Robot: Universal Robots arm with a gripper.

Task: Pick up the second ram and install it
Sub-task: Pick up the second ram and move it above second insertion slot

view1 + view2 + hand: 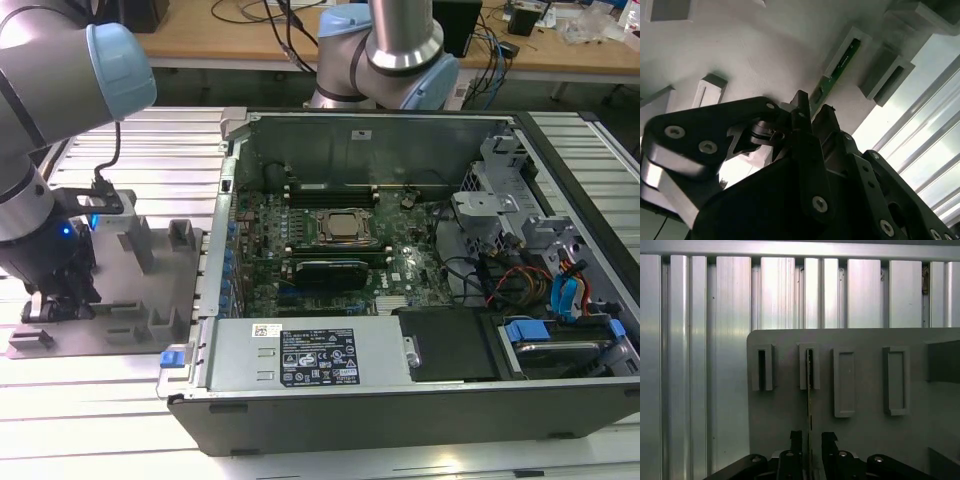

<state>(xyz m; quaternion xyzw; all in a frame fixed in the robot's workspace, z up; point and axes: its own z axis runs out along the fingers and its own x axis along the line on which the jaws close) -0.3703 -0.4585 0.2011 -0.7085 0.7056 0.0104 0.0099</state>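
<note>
The second ram (pixel 809 405) is a thin green board standing on edge in a slotted holder on the grey fixture plate (pixel 865 440). In the second wrist view the ram (pixel 840 65) runs from the holder down between my fingers. My gripper (pixel 811 445) straddles the ram's near end, with one black finger on each side and a small gap to the board, so it is open. In the exterior view my gripper (pixel 60 295) is low over the fixture plate (pixel 140 310), at the exterior view's left, beside the open computer case.
The open computer case (pixel 400 390) lies at the exterior view's right, with the motherboard, the CPU socket (pixel 345 225) and memory slots (pixel 330 190) inside it. A black heatsink block (pixel 325 270) lies in front of the socket. More empty holders (pixel 895 380) stand on the plate.
</note>
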